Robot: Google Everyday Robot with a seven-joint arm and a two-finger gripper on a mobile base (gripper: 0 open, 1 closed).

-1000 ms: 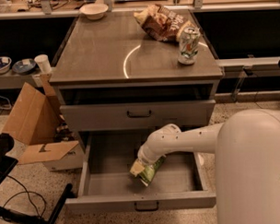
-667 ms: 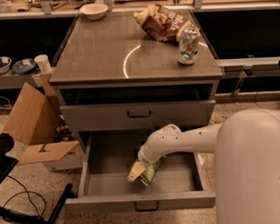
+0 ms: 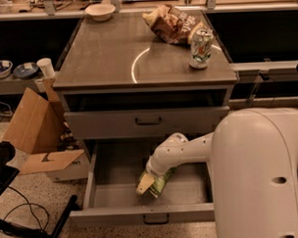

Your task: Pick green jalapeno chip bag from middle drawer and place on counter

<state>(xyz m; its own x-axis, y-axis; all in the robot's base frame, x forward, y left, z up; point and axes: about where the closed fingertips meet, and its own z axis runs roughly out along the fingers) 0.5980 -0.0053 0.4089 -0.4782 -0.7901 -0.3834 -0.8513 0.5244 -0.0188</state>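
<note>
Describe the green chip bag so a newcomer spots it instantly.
Below the glossy counter, look in the pulled-out middle drawer. The green jalapeno chip bag lies there, with the gripper at it. It is small and light green, unlike the brown chip bag and soda can up top.

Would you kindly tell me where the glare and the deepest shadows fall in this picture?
Camera view: a bright curved reflection glares on the counter; the gap under it is near black; the open drawer is dim, and there the tool sits at the chip bag, at the end of the white arm.
</note>
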